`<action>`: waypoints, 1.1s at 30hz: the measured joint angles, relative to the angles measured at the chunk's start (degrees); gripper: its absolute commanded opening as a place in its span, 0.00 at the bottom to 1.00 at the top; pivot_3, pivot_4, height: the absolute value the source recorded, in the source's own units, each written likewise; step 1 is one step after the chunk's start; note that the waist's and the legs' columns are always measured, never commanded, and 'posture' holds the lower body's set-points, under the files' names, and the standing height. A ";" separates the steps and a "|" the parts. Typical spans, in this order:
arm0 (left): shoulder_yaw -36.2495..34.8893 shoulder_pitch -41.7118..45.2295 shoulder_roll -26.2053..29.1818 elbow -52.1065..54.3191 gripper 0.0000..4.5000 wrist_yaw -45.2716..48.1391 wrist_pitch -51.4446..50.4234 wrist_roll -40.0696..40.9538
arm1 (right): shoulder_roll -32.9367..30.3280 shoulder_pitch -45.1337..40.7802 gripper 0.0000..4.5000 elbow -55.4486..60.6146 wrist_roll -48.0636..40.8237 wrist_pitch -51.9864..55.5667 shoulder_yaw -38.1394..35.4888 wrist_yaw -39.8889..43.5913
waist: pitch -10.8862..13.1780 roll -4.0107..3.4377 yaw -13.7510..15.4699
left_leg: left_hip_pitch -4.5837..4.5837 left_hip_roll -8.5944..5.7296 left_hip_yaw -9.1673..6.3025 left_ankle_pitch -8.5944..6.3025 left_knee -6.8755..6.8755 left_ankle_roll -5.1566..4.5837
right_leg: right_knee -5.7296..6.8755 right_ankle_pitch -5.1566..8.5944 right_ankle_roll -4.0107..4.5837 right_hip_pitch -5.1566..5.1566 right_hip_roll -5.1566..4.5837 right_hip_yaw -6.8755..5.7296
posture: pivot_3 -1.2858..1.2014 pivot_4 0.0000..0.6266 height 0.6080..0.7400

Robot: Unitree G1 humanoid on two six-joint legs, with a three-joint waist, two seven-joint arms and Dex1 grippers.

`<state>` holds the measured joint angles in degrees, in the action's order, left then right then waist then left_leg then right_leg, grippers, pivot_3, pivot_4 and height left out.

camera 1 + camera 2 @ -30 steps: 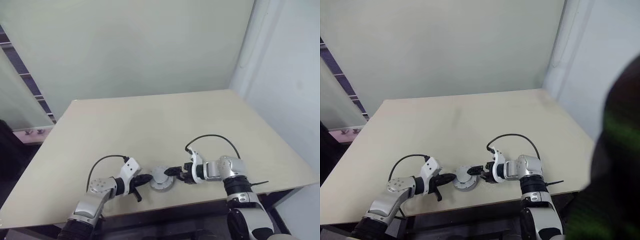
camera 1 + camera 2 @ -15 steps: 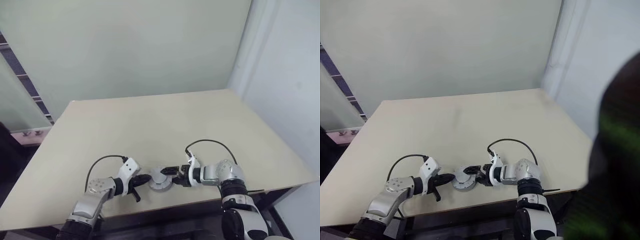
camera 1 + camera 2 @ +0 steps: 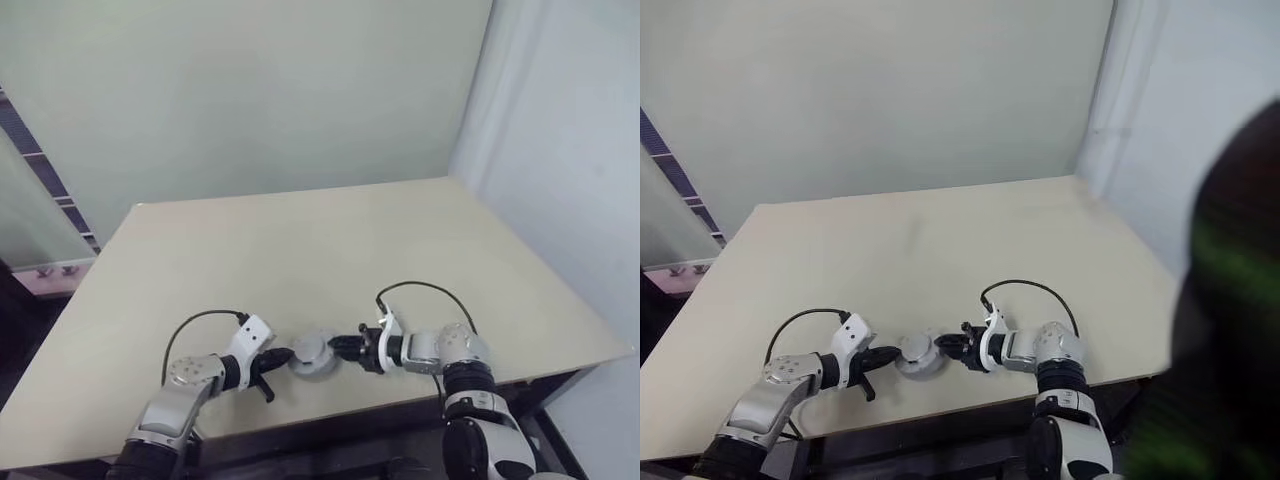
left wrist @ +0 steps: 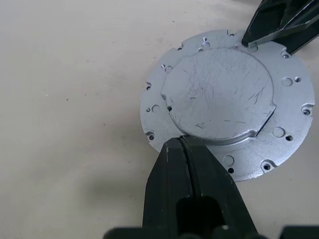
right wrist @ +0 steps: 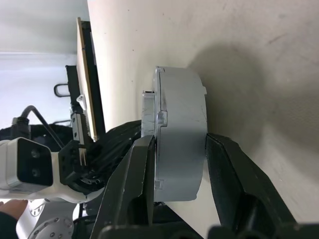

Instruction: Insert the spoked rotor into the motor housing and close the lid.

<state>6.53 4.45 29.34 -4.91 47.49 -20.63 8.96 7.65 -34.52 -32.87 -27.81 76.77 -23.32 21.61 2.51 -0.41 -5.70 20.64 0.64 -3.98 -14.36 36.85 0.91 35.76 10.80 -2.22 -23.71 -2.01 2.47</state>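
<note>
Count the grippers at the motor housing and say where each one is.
2. The left gripper, fingers shut, rests its tips on the lid's near edge. The right gripper straddles the motor housing from the opposite side, one finger on the lid, one beneath.

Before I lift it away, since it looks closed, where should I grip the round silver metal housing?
Grip the round silver metal housing across its thickness at the rim, coming in level from the side as the right gripper does: its lid is broad and flat, giving fingers little to pinch from above.
</note>
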 measured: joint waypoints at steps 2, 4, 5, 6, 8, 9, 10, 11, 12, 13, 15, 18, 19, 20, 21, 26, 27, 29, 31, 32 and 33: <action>-0.62 -0.01 -0.61 0.01 0.00 -0.41 -0.94 0.14 | -0.05 0.00 0.28 -0.01 -0.23 -0.04 0.00 -0.23 | 0.00 0.00 0.00 | 0.00 0.00 0.00 0.00 0.00 0.00 | 0.00 0.00 0.00 0.00 0.00 0.00 | 0.52 0.00 1.00; -0.85 0.00 -0.95 0.03 0.00 -0.77 -1.29 0.16 | -0.05 0.00 0.28 -0.03 -0.26 -0.08 0.01 -0.26 | 0.00 0.00 0.00 | -0.01 0.00 0.00 0.00 0.00 0.00 | 0.00 0.00 0.00 0.00 0.00 -0.01 | 0.52 0.00 1.00; -0.86 0.00 -0.97 0.03 0.00 -0.86 -1.30 0.14 | -0.04 0.00 0.28 -0.05 -0.27 -0.09 0.04 -0.26 | 0.00 0.00 0.00 | -0.01 0.00 -0.01 0.00 0.00 0.00 | 0.00 0.00 0.00 0.00 0.00 -0.01 | 0.52 0.00 1.00; -0.89 0.00 -1.06 0.03 0.00 -1.00 -1.31 0.14 | -0.05 0.00 0.28 -0.05 -0.27 -0.13 0.05 -0.26 | 0.00 0.00 0.00 | -0.01 0.00 -0.01 0.00 0.00 0.00 | 0.00 0.00 0.00 0.00 0.00 -0.01 | 0.52 0.00 1.00; -1.10 0.19 -1.10 0.13 0.08 -1.13 -2.39 0.41 | -0.05 0.00 0.28 -0.09 -0.30 -0.18 0.12 -0.25 | 0.00 0.00 -0.01 | -0.01 0.00 0.00 0.00 0.00 0.00 | 0.00 0.00 0.00 0.00 0.00 -0.01 | 0.52 0.00 1.00; -1.42 0.46 -1.04 0.13 0.13 -1.15 -3.44 0.74 | -0.04 0.00 0.28 -0.09 -0.33 -0.18 0.21 -0.25 | 0.00 0.00 -0.01 | 0.00 0.00 -0.01 0.00 0.00 0.00 | 0.00 0.00 0.00 -0.01 0.00 -0.01 | 0.52 0.00 1.00; -2.13 0.63 -0.96 0.13 0.20 -1.19 -4.61 1.16 | 0.01 0.00 0.28 -0.13 -0.42 -0.19 0.38 -0.25 | 0.00 0.00 -0.07 | 0.00 0.00 -0.01 0.00 0.00 0.00 | 0.00 0.00 0.00 -0.02 0.00 -0.01 | 0.52 0.00 1.00; -3.19 0.71 -0.96 0.12 0.28 -1.20 -5.83 1.79 | 0.03 0.00 0.28 -0.15 -0.55 -0.19 0.49 -0.24 | 0.00 0.00 -0.17 | 0.03 0.00 0.00 0.00 0.00 0.00 | 0.00 0.00 0.00 -0.05 0.00 0.00 | 0.52 0.00 1.00; -3.83 0.70 -0.97 0.12 0.35 -1.20 -6.72 2.48 | 0.03 0.00 0.28 -0.15 -0.65 -0.19 0.51 -0.24 | 0.01 0.00 -0.22 | 0.06 0.00 0.00 0.00 -0.01 0.00 | 0.00 0.00 0.00 -0.08 0.00 -0.01 | 0.52 0.00 1.00; -4.62 0.64 -1.00 0.12 0.43 -1.16 -7.86 3.40 | 0.02 0.00 0.28 -0.14 -0.81 -0.20 0.51 -0.25 | 0.01 0.02 -0.29 | 0.12 0.00 0.00 0.00 -0.03 0.00 | 0.00 0.00 0.00 -0.15 0.00 0.00 | 0.52 0.00 1.00; -6.39 0.49 -0.99 0.12 0.58 -1.18 -9.94 5.28 | 0.04 0.03 0.28 -0.14 -1.19 -0.19 0.55 -0.25 | 0.02 0.04 -0.43 | 0.23 0.00 0.00 0.00 -0.06 -0.01 | 0.01 -0.01 -0.01 -0.28 0.02 0.00 | 0.52 0.00 1.00; -10.69 0.49 -1.00 0.98 0.82 -1.23 -14.07 10.14 | 0.22 0.30 0.28 -0.05 -1.74 0.06 0.66 -0.23 | 0.02 0.08 -0.49 | 0.32 0.05 0.00 0.01 -0.14 -0.02 | 0.05 -0.01 -0.01 -0.44 0.07 0.01 | 0.52 0.00 1.00; -12.12 0.48 -1.04 1.49 0.90 -1.38 -15.60 11.59 | 0.25 0.46 0.28 -0.03 -1.95 0.06 0.65 -0.23 | 0.02 0.08 -0.49 | 0.32 0.05 0.00 0.01 -0.19 -0.02 | 0.06 -0.01 -0.01 -0.46 0.08 0.01 | 0.52 0.00 1.00; -13.89 0.43 -1.27 2.03 0.97 -1.93 -17.52 13.52 | 0.32 0.66 0.28 -0.01 -2.25 0.09 0.59 -0.24 | 0.02 0.08 -0.50 | 0.32 0.06 0.00 0.01 -0.21 -0.03 | 0.07 -0.01 -0.01 -0.47 0.10 0.01 | 0.52 0.00 1.00; -16.07 0.39 -1.83 2.44 1.00 -2.73 -19.52 15.50 | 0.35 0.98 0.28 -0.01 -2.71 0.10 0.46 -0.23 | 0.02 0.08 -0.51 | 0.31 0.07 0.00 0.01 -0.24 -0.03 | 0.07 -0.01 -0.01 -0.48 0.11 0.00 | 0.52 0.00 1.00; -23.69 -2.28 -4.76 4.88 1.00 -7.31 -29.69 24.27 | 0.49 1.59 0.28 -0.01 -4.21 0.19 -0.08 -0.23 | 0.03 0.10 -0.55 | 0.33 0.08 0.00 0.01 -0.28 -0.03 | 0.04 -0.02 -0.01 -0.51 0.11 0.02 | 0.52 0.00 1.00; -24.82 -2.69 -5.68 4.95 1.00 -8.36 -30.89 25.59 | 0.51 1.66 0.28 0.00 -4.34 0.22 -0.20 -0.22 | 0.04 0.12 -0.53 | 0.35 0.08 -0.01 0.01 -0.27 -0.03 | 0.04 -0.02 -0.01 -0.51 0.11 0.00 | 0.52 0.00 1.00; -28.11 -3.59 -8.46 5.02 1.00 -11.04 -33.29 28.93 | 0.68 1.96 0.27 0.05 -5.05 0.47 -0.55 -0.16 | 0.07 0.18 -0.52 | 0.36 0.08 0.00 0.01 -0.25 -0.03 | 0.04 -0.02 -0.01 -0.51 0.11 0.01 | 0.52 0.00 1.00; -30.52 -4.19 -10.36 5.04 1.00 -13.35 -35.03 31.61 | 0.82 2.17 0.27 0.11 -5.62 0.51 -0.73 -0.16 | 0.16 0.31 -0.50 | 0.38 0.08 -0.01 0.01 -0.23 -0.03 | 0.04 -0.02 -0.01 -0.54 0.11 0.00 | 0.52 0.00 1.00; -31.56 -4.37 -11.24 5.14 1.00 -14.44 -35.57 32.83 | 0.85 2.23 0.27 0.13 -5.93 0.50 -0.78 -0.16 | 0.18 0.34 -0.49 | 0.40 0.08 -0.02 0.01 -0.22 -0.03 | 0.04 -0.02 -0.01 -0.55 0.12 0.00 | 0.52 0.00 1.00; -32.59 -4.56 -12.22 5.41 1.00 -15.48 -36.08 34.01 | 0.87 2.26 0.27 0.17 -6.16 0.49 -0.87 -0.16 | 0.18 0.34 -0.47 | 0.44 0.07 -0.01 0.01 -0.20 -0.02 | 0.03 -0.02 -0.01 -0.56 0.11 0.00 | 0.52 0.00 1.00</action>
<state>-26.06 -0.11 17.13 0.50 32.01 -56.71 42.97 8.52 -32.26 -32.70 -33.97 77.27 -24.19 21.45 2.69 -0.07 -6.18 21.07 0.71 -3.99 -14.34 36.64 0.89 35.79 10.78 -2.23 -24.27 -1.90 2.48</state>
